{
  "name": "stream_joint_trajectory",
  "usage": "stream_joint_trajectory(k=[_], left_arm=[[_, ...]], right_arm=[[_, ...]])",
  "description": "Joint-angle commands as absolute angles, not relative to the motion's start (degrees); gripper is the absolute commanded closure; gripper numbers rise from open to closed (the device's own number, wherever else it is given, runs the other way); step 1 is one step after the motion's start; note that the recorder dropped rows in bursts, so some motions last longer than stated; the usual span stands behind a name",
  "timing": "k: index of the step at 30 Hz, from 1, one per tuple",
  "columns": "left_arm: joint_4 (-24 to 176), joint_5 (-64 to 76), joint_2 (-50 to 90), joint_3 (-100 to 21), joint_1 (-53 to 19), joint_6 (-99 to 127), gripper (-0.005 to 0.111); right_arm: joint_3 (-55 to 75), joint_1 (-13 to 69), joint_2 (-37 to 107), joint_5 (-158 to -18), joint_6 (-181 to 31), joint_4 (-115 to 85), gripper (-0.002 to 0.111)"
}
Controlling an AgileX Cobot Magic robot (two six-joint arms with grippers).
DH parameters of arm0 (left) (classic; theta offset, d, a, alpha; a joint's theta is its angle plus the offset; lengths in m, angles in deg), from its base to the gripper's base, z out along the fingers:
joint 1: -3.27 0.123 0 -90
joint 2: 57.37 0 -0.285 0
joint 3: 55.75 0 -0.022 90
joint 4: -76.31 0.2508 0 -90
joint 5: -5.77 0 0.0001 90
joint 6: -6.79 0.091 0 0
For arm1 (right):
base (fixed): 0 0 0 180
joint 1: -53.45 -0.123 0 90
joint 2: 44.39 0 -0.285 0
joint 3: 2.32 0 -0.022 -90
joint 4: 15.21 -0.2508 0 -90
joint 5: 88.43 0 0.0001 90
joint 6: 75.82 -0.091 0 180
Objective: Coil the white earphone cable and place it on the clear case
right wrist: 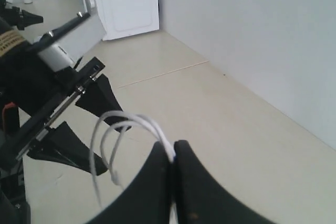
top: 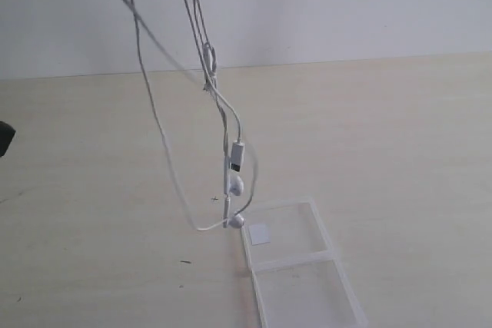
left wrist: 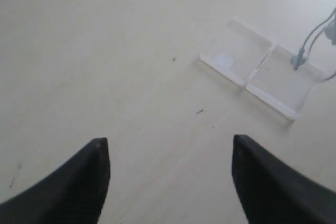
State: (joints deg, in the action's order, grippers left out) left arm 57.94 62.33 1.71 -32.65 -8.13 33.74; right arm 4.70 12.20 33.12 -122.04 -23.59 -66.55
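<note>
Exterior view: the clear case point(top: 296, 297) lies open on the counter point(top: 400, 151), with a white sticker point(top: 259, 233) on its far half. The white earphone cable point(top: 237, 155) hangs from above, its lowest earbud at the case's far corner.

Left wrist view: the left pincer point(left wrist: 169, 141) hovers over the counter short of the case point(left wrist: 236, 51), jaws wide.

Right wrist view: the right pincer point(right wrist: 172, 148) is raised, clamped on the cable's loops point(right wrist: 137, 117).
</note>
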Motion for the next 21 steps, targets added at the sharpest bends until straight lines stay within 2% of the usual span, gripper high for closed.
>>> stream_joint_trajectory(k=[1,12,21], left_arm=[[50.95,57.69,1.51,-32.62,-8.01,36.78,0.042],[38.80,50.52,1.51,-32.62,-8.01,43.06,0.042],[37.58,49.84,1.51,-32.62,-8.01,44.27,0.042]], right_arm=[[4.19,12.25,32.75,-123.94,-25.39,-61.24,0.108],[3.57,12.12,35.90,-133.49,-31.97,-43.75,0.108],[-4.13,12.12,41.80,-145.37,-37.25,-38.01,0.108]])
